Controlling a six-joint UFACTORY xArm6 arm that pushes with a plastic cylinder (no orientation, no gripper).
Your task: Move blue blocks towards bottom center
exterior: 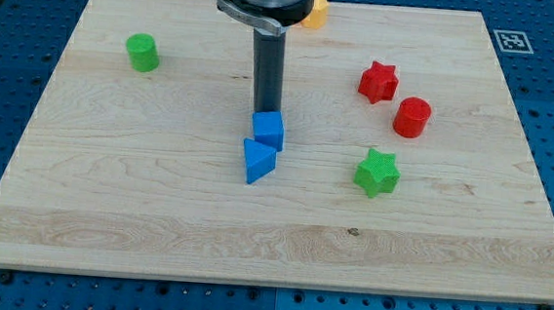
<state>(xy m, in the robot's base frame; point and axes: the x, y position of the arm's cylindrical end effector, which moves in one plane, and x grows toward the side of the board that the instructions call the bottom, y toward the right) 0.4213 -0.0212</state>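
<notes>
A blue cube (270,130) sits near the middle of the wooden board (107,202). A blue triangular block (257,160) lies just below it, touching it. My tip (264,110) stands right at the cube's top edge, on the side toward the view's top, seemingly touching it. The rod rises straight up to the arm's dark mount at the view's top.
A green cylinder (142,52) is at upper left. A red star (378,81) and a red cylinder (412,117) are at right, a green star (376,172) below them. A yellow block (315,12) shows at top, partly hidden by the arm.
</notes>
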